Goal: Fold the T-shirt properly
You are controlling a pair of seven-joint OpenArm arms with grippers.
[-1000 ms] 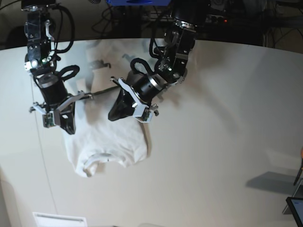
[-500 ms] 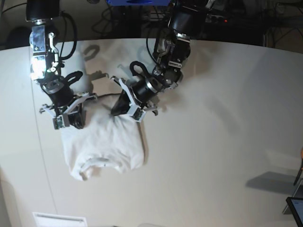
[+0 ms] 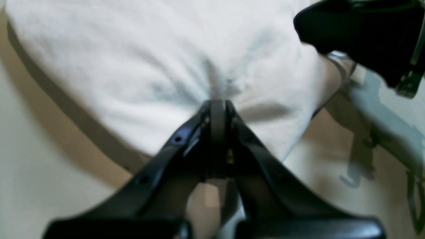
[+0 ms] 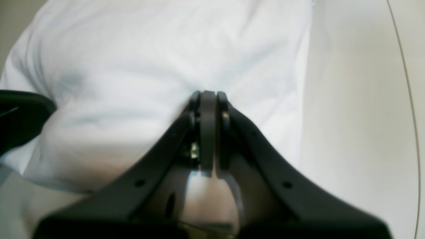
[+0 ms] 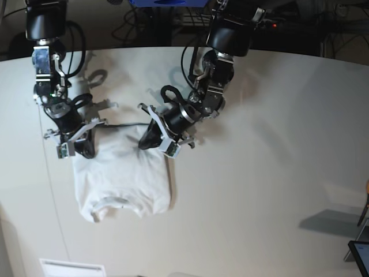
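Cloth has dropped: your left tool (image 5: 149, 141) and right tool (image 5: 79, 146), both clamped on the T-shirt (image 5: 124, 179), have carried its edge lower and farther back, so it lies flatter on the table (image 5: 277, 144), collar farthest from you.

One white T-shirt (image 5: 121, 179), two black robot arms, one off-white tabletop (image 5: 265, 173).

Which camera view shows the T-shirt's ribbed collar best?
The base view: only there does the collar appear, at the far end of the folded T-shirt. Both wrist views show only blurred white fabric pinched by the left gripper and the right gripper.
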